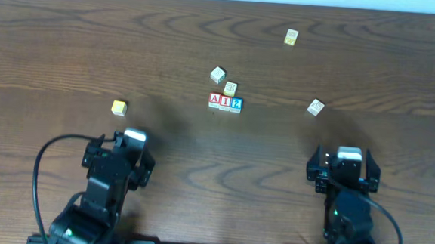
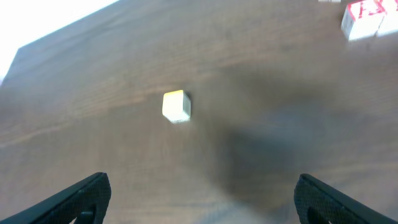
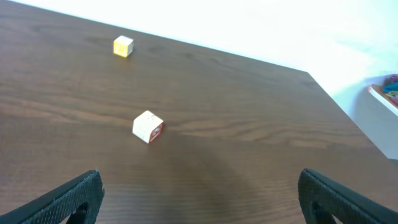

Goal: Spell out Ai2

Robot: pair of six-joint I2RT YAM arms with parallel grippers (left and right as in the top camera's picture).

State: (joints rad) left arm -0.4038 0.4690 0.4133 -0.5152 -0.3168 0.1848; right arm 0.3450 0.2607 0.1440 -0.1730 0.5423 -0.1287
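Overhead, the A-I-2 row (image 1: 225,103) sits with its blocks touching, the left gripper (image 1: 133,138) and right gripper (image 1: 349,154) well short of it; in the left wrist view, the jaws are spread and empty, with a yellow block (image 2: 176,106) left of the row; in the right wrist view, the jaws are likewise wide apart and empty.

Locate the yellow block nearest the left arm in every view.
Overhead: the yellow block lies left of centre, just beyond the left gripper.
Left wrist: it lies left of centre, in the upper half.
Right wrist: not in it; the yellowish block at upper left is another one.
Shared landmark: the lettered row, seen at the left wrist view's top right corner.
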